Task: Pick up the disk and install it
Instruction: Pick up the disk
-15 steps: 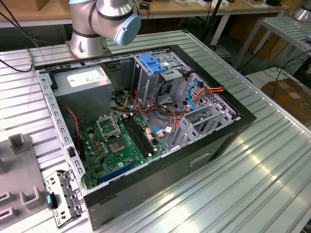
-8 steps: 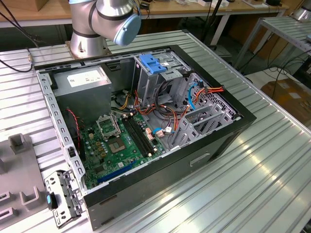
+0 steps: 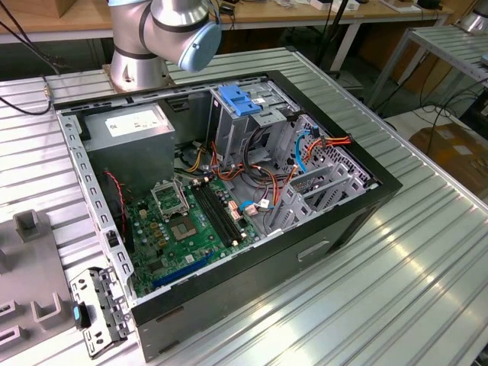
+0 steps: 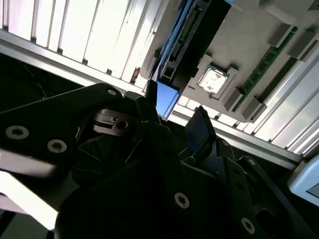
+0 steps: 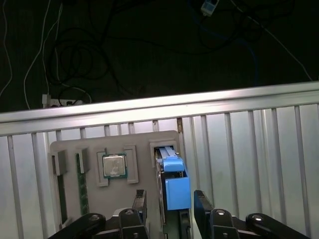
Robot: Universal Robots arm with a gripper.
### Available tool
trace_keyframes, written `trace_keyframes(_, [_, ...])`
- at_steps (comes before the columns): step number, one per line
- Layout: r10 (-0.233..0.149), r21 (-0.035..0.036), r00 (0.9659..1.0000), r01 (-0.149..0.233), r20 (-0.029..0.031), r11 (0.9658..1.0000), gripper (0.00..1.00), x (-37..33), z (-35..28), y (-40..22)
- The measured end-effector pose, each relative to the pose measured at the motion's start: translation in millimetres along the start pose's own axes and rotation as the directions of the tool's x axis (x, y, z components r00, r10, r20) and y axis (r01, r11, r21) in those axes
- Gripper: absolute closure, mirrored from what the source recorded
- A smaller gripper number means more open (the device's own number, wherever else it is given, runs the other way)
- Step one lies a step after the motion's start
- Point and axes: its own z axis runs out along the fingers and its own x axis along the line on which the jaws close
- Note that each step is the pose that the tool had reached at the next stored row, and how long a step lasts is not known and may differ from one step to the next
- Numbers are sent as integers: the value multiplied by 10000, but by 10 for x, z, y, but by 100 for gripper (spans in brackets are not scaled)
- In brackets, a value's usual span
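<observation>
The disk (image 5: 176, 185) stands on edge in a slot of a grey holder plate (image 5: 89, 149), its blue side rail facing me. In the second wrist view the disk (image 4: 192, 40) shows as a dark slab with a blue end. My gripper (image 5: 171, 208) is open and straddles the disk's near end. One finger (image 5: 140, 203) stands clear of it and the other finger (image 5: 201, 205) is close beside the blue rail. The same gripper (image 4: 174, 124) appears in the second wrist view, jaws apart on either side of the blue end.
The holder plate also carries a processor chip (image 5: 114, 166) and a memory stick (image 5: 82, 186), all on a ribbed metal table (image 5: 249, 149). In the exterior view the open computer case (image 3: 358, 213) holds a drive cage with a blue bracket (image 3: 240, 99), a grey power supply (image 3: 133, 130) and the motherboard (image 3: 191, 221).
</observation>
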Motion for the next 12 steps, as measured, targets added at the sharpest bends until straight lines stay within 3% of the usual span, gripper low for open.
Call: trace_keyframes(12, [-92,0,10000,92,12,10000,49,-39,72,37])
